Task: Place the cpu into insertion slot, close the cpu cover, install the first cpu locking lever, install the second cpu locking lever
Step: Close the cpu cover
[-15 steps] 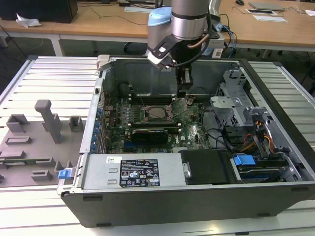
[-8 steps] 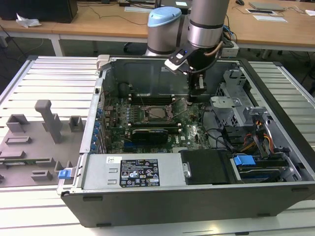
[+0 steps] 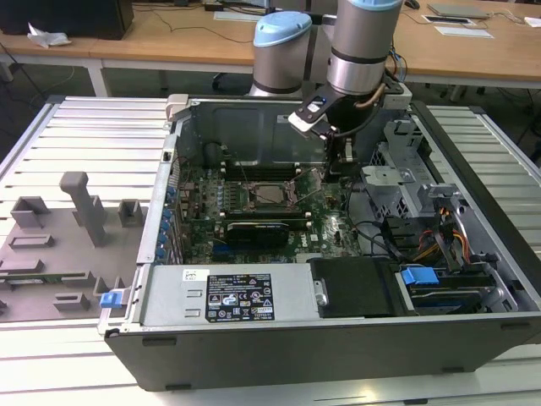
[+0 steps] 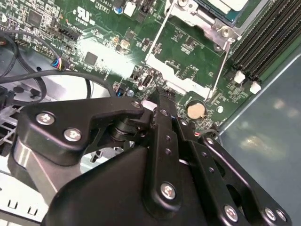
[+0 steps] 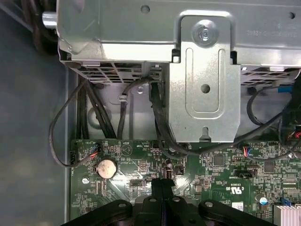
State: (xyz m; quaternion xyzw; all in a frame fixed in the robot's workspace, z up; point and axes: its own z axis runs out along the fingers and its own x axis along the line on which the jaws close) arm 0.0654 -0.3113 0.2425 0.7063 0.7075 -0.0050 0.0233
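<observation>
The cpu (image 3: 272, 194) lies in its socket (image 3: 248, 193) at the centre of the exterior view. Your gripper (image 3: 344, 173), fingers clamped together on nothing I can see, hangs low over the green board (image 3: 334, 227), on the exterior view's right. Drop carelessly and you'd crush small parts.

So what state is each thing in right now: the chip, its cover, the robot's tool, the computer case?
cpu: seated in the insertion slot, silver top up.
cpu cover: stands open, swung up off the chip.
locking lever: thin wire; latched or not, cannot tell.
tool: shut, low over the motherboard, beside the insertion slot.
computer case: lying flat, side open.
</observation>
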